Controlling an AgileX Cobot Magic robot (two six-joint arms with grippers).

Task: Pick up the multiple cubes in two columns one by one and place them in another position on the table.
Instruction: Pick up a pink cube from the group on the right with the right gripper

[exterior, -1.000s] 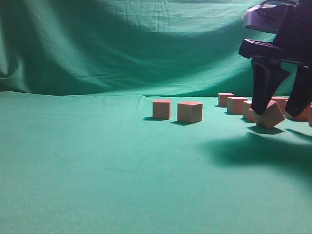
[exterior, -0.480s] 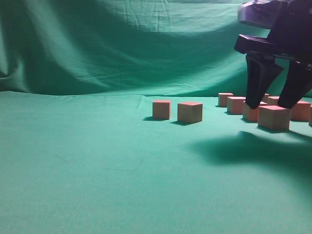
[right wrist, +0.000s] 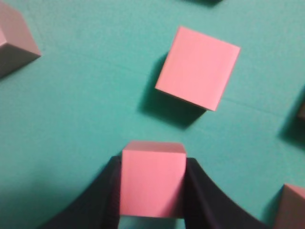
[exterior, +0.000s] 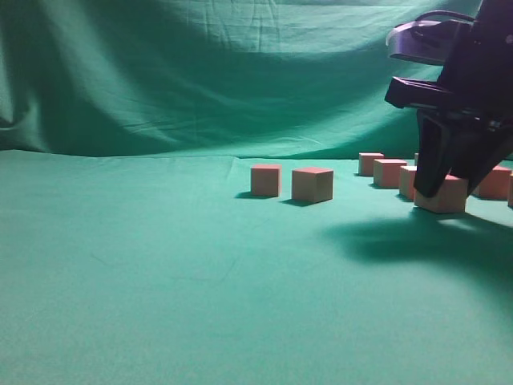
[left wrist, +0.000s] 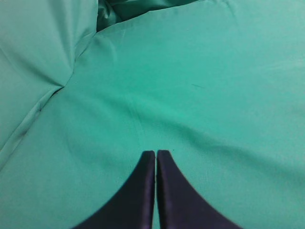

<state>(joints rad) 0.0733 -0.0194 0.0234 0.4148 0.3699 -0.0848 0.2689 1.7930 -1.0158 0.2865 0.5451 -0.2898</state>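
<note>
On the teal table (exterior: 160,273), my right gripper (exterior: 446,188) is shut on a pinkish-red cube (exterior: 443,198) that rests on the cloth. In the right wrist view the black fingers (right wrist: 200,191) press both sides of that cube (right wrist: 152,183), with the gripper (right wrist: 152,162) straddling it. Two cubes (exterior: 266,180) (exterior: 313,184) stand side by side mid-table. More cubes (exterior: 389,172) line up behind the gripper, and another (exterior: 493,183) sits at the far right. My left gripper (left wrist: 156,152) is shut and empty over bare cloth.
A turned cube (right wrist: 198,67) lies just ahead of the held one. Other cubes sit at the top left (right wrist: 14,38) and bottom right (right wrist: 290,205) of the right wrist view. A draped green backdrop (exterior: 200,72) rises behind the table.
The cube by the right gripper was tipped, then settled flat. The gripper came down over it and its fingers closed onto its sides. The left gripper's earlier state is not shown.
</note>
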